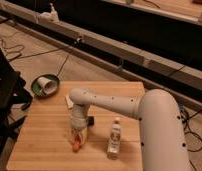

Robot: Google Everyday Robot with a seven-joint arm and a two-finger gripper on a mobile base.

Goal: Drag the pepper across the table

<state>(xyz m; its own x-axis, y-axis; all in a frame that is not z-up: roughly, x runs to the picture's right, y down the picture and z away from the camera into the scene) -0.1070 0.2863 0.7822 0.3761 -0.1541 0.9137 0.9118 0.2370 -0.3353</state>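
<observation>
Pepper (76, 145) pinched in closed fingers (78, 138) (mid-table (44, 135), bottle (114, 136) just right), bare wood leftward.

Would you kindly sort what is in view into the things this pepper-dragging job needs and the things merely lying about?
Belongs to the job:
- small orange-red tapered pepper, at the gripper's tip
- light bamboo-wood table
- gripper, shut, pointing down onto the pepper

Just lying about:
- small clear bottle, standing right of the gripper
- small black block
- white cup in a dark pan on the table
</observation>
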